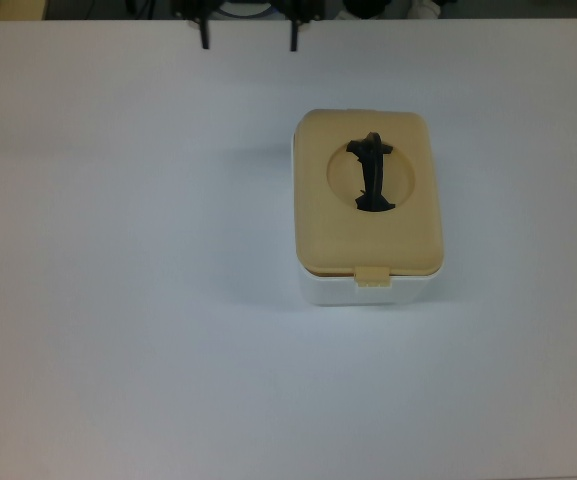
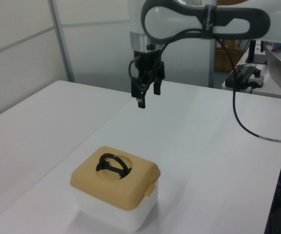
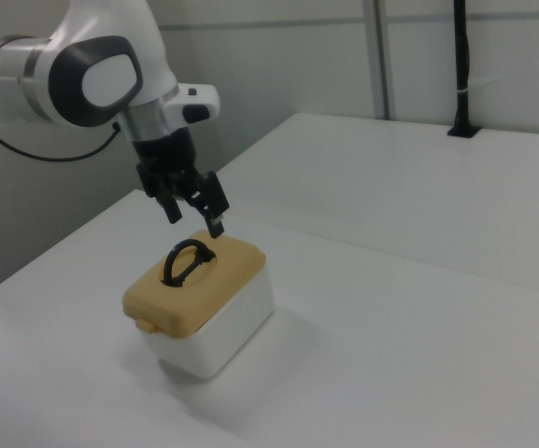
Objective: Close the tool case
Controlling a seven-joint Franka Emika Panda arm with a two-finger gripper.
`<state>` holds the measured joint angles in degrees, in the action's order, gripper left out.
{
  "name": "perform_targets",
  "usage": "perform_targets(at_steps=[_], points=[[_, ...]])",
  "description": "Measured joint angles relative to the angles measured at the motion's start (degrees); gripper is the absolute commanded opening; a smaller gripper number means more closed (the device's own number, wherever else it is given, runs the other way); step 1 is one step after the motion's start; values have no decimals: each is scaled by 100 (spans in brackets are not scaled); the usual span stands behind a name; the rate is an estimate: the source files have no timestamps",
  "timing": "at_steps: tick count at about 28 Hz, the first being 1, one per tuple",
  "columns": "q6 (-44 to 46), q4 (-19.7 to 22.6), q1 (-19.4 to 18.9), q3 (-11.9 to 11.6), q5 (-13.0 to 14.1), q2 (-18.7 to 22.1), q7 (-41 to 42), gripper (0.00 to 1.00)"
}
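The tool case [image 1: 368, 285] sits on the white table [image 1: 118, 300], toward the top view's right of centre, with its tan lid [image 1: 368, 225] lying flat and square on the white box. The small front tab [image 1: 373, 278] hangs over the box's edge, and the black handle [image 1: 372, 175] stands up in the round recess. The gripper [image 2: 146, 91] hangs high above the table, well apart from the case, its fingers spread and holding nothing. To my eye the closing step is done and the arm is clear. If anything is left, it calls for a downward press on the tab, should it not be latched; I cannot tell
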<state>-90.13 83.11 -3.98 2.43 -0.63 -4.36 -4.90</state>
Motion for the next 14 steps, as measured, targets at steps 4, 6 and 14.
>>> perform_targets(at_steps=[4,6,14], points=[[1,25,257,-2,0,7,53,100],[1,39,361,-2,0,8,122,100],[67,183,949,-5,6,247,612,100]])
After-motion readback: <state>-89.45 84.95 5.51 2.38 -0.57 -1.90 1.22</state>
